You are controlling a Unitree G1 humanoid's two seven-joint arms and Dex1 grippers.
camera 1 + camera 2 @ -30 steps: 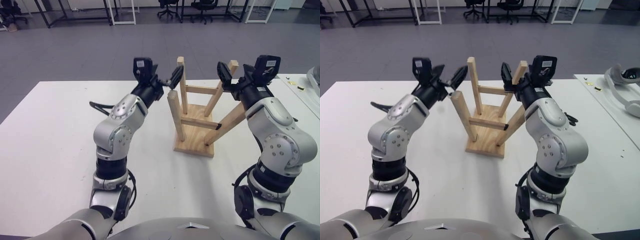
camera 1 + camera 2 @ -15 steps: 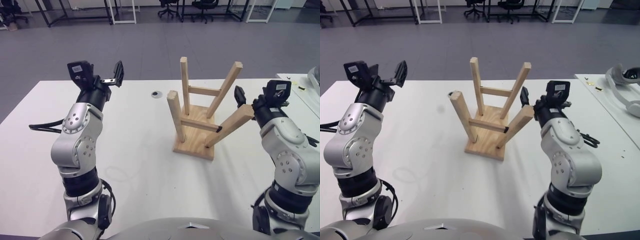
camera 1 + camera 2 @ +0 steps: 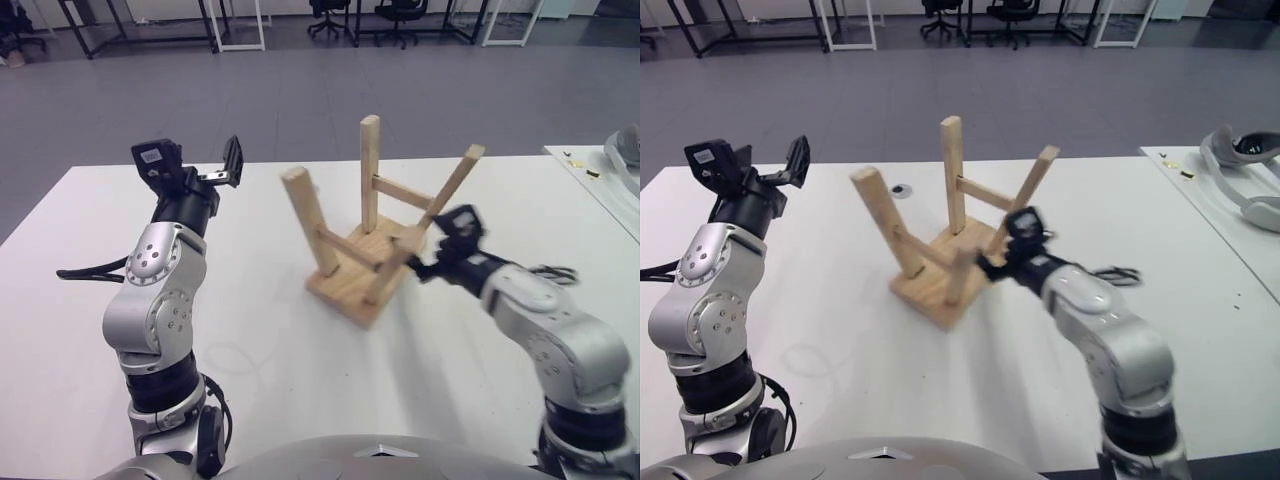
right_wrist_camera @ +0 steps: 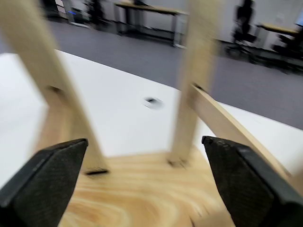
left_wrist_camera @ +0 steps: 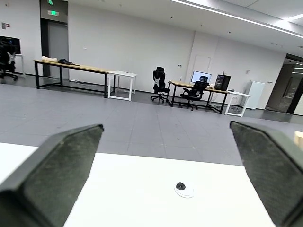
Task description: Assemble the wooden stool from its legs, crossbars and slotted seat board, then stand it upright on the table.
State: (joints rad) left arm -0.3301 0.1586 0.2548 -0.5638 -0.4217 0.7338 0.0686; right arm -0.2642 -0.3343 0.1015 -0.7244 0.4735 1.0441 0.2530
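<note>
My right end effector [image 3: 436, 250], apart, sits at the upturned stool's [image 3: 345, 290] 3 o'clock, likely to flip it; left end effector [image 3: 205, 170] apart, clear at 9.

The stool [image 3: 350, 290] just ahead of the black right gripper [image 4: 144, 141] is pale wood with swirling grain on its seat. Beyond the black left gripper [image 5: 165, 128], the table [image 5: 142, 189] is white and the floor [image 5: 118, 118] grey.

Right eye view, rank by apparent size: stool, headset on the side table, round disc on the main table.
1. stool
2. headset, though the frame edge clips it
3. round disc, smallest by far
</note>
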